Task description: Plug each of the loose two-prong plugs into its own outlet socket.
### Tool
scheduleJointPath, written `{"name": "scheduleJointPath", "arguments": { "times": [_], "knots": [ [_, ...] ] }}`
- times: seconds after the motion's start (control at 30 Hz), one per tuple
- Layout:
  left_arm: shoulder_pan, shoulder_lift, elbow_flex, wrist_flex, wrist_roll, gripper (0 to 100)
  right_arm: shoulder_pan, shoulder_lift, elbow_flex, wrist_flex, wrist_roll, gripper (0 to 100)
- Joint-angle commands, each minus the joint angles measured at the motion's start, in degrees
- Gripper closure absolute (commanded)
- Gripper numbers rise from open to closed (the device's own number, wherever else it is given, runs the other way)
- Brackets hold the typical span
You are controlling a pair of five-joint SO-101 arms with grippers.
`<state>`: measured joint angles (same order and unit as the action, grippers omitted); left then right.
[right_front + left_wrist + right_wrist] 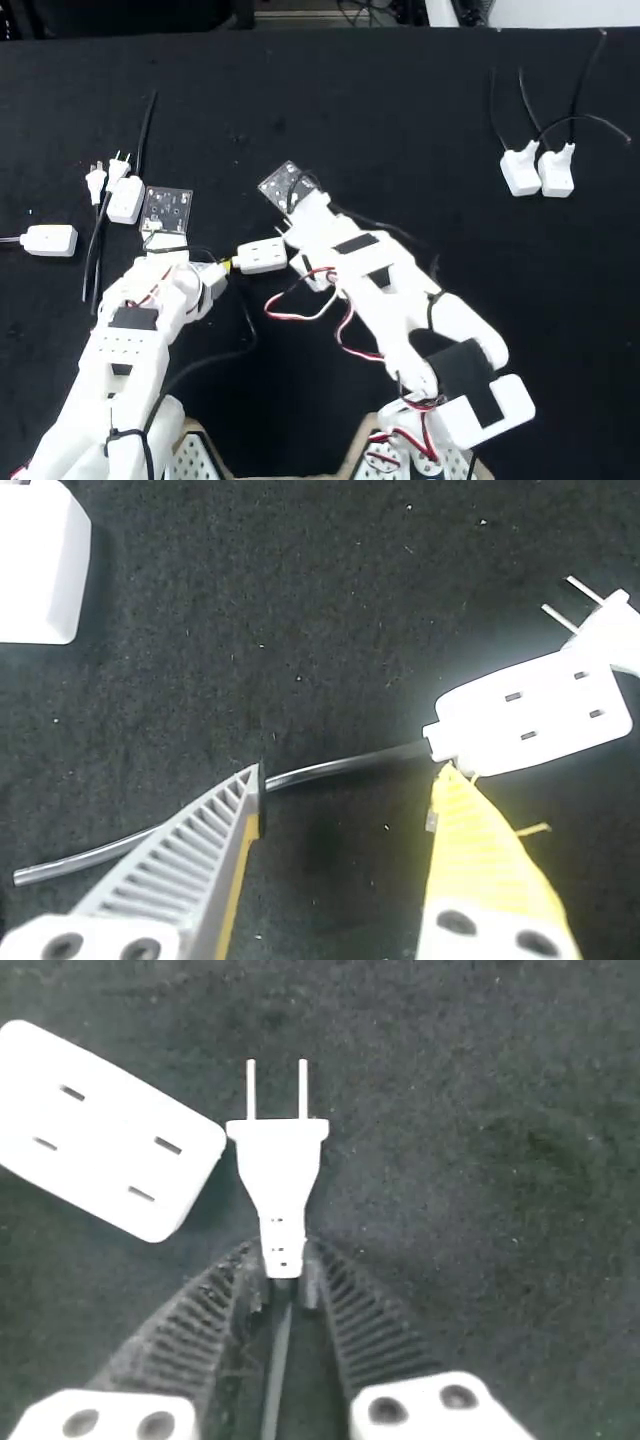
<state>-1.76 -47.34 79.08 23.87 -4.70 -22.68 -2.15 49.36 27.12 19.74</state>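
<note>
- Black bench [400, 120] right across the scene, with both arms meeting near its middle.
- We see the right pincer [283, 1262] closed tight on the tail of a white two-prong plug [278, 1155], where the cord leaves it; the prongs point away from the arm.
- That plug sits just beside the outlet block [100, 1135], prongs running past its side. None of the slots on the block's top face has anything in it.
- Over to the left pincer [350, 772]: spread wide, gripping nothing, straddling the block's black cord [360, 758]. Its yellow finger [480, 860] touches the block's cord end, and we'd say it is bracing it.
- Score so far, as we read it: this plug is picked up and brought close but not inserted. It looks to need turning to face a socket before it can go in.
- Far left, two more loose plugs [95, 180] [118, 165] lie unplugged beside another white block [125, 200], with a further white block [48, 240] at the left edge. We'd count these as work left.
- Far right, a pair of white blocks [520, 170] [557, 168] sit together with cords trailing off; whether those are already mated we cannot tell.
</note>
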Motion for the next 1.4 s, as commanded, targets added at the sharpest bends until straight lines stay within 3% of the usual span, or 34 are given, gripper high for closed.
{"name": "scheduleJointPath", "arguments": {
  "times": [0.0,0.13,0.3,0.57,0.73,1.17,1.37],
  "knots": [
    [-0.7,-0.6,-1.5,-0.7,0.6,73,2.6,-2.0,-4.4,3.9,-0.1,98.9],
    [-0.5,-0.6,-1.5,-0.9,0.6,73,12.7,-10.1,-11.9,13.4,0.2,98.8],
    [-0.5,-0.6,-1.5,-0.9,0.6,73,19.5,-19.3,-23.4,24.3,8.5,98.8],
    [-0.5,-0.6,-1.5,-0.7,0.6,73,19.8,-24.0,-27.1,34.4,34.7,98.8],
    [-0.5,-0.6,-1.5,-0.7,0.6,73,19.6,-24.1,-20.1,42.5,49.2,98.8],
    [-0.5,-0.6,-1.5,-0.8,0.6,73,19.7,-24.4,9.9,30.0,49.8,98.7],
    [-0.5,-0.6,-1.5,-0.9,0.6,73,19.6,-24.4,8.5,38.1,49.8,92.3]
  ]
}}
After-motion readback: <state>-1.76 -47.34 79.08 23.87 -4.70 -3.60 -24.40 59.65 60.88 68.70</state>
